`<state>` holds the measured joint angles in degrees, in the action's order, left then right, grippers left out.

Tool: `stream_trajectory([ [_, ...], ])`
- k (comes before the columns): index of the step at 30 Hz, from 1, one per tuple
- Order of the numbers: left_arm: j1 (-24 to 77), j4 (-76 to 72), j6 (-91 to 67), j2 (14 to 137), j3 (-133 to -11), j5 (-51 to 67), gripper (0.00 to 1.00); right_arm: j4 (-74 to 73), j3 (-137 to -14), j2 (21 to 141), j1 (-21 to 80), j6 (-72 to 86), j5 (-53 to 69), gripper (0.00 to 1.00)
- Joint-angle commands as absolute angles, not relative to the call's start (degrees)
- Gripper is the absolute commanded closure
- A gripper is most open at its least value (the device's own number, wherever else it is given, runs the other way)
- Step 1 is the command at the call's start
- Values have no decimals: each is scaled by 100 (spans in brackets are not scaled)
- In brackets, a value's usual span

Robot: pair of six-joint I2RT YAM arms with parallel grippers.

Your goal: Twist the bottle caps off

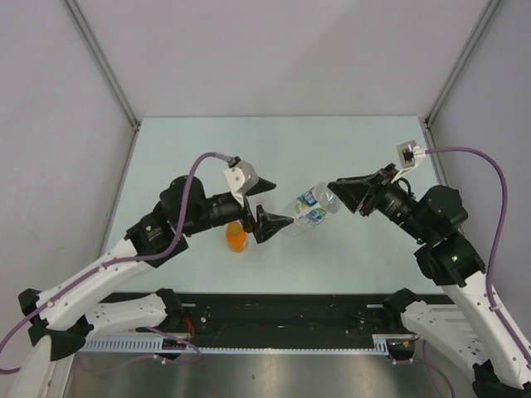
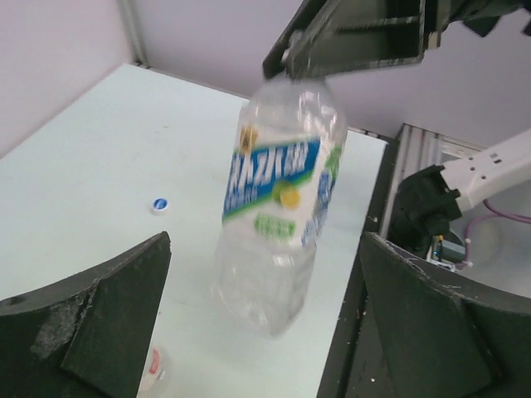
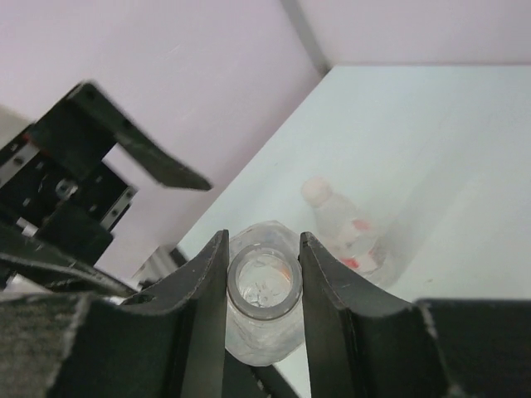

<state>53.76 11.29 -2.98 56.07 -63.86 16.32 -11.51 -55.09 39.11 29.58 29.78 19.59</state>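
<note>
Left arm point(image 1: 87, 286), right arm point(image 1: 477, 322): each is wearing white moulded shells, alternating with black rounded joints. A grey-purple cable point(image 1: 199, 164) is running to a white wrist camera housing point(image 1: 242, 177) on each. Left gripper point(image 1: 284, 203): black wedge fingers point(image 2: 108, 323) are showing pale scuffing along the edges.

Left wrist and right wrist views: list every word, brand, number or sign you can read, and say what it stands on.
Clear bottle, blue-white label: white lettering on a blue band, too blurred to read.
Blue cap: a white mark, too small to read.
Red-white bottle, right wrist view: label blurred, nothing readable.
No text can be quoted.
</note>
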Motion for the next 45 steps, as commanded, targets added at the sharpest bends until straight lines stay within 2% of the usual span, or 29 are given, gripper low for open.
stream_trajectory([
  [1, 5361, 1143, -281, 5073, -6188, 574, 0, -1248, -6090, 3981, 2909, 2568, 197, 100],
  [2, 5353, 1125, -290, 4949, -6083, 432, 0, -1248, -6100, 4025, 2900, 2497, -659, 100],
  [4, 5353, 1029, -343, 4545, -5977, 160, 0, -1213, -6100, 4287, 2909, 2252, -1621, 100],
  [5, 5361, 985, -369, 4396, -5863, 123, 0, -1169, -6074, 4411, 2918, 2207, -2566, 100],
  [8, 5361, 888, -387, 4008, -5705, 79, 0, -521, -5890, 4963, 2909, 1839, -3529, 100],
  [12, 5361, 1211, -387, 3911, -5669, 9, 0, 403, -5888, 5825, 2848, 1179, -4156, 100],
  [17, 5361, 1547, -545, 3824, -5538, -237, 0, 975, -6046, 6836, 2365, 993, -4218, 100],
  [27, 5361, 1714, -563, 3051, -4905, -378, 0, 642, -6820, 8630, 1547, 1090, -3999, 100],
  [45, 5353, 1872, -527, 3102, -4693, -325, 0, 729, -6943, 9633, 1389, 1468, -3665, 100],
])
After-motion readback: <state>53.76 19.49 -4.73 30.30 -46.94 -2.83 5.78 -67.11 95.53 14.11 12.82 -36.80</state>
